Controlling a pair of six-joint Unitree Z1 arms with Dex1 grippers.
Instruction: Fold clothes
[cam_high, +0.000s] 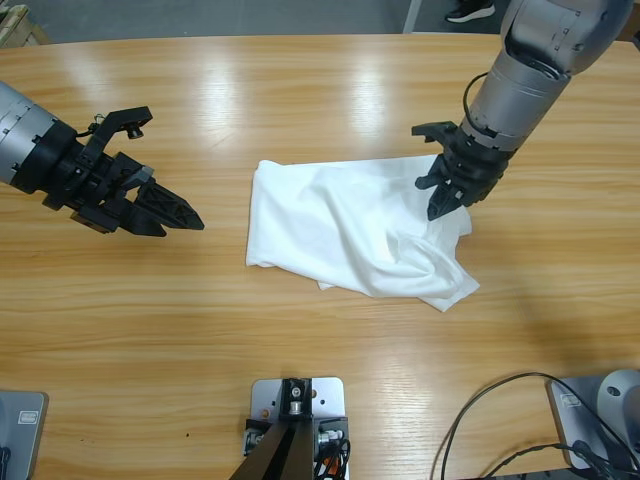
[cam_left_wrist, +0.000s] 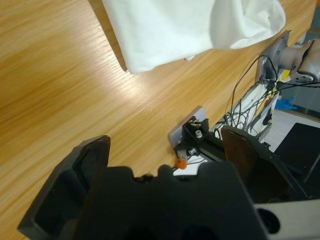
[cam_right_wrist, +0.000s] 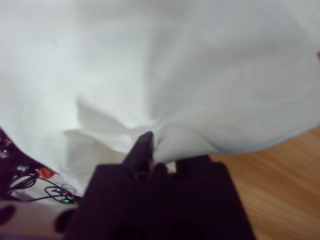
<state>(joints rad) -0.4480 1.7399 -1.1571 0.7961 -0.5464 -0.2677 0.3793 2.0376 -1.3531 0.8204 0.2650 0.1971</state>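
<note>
Fingertips (cam_right_wrist: 145, 145) of the right gripper (cam_high: 447, 192) are pinched tight on a bunched fold of the white T-shirt (cam_high: 345, 228), at the cloth's right edge as seen from above. That shirt lies crumpled and partly folded over itself around the middle of the wooden table (cam_high: 300, 90), with its right side puckered up toward the grip. Off to the far left, the left gripper (cam_high: 178, 213) hangs over bare wood, jaws spread apart with nothing between them, well clear of the shirt.
</note>
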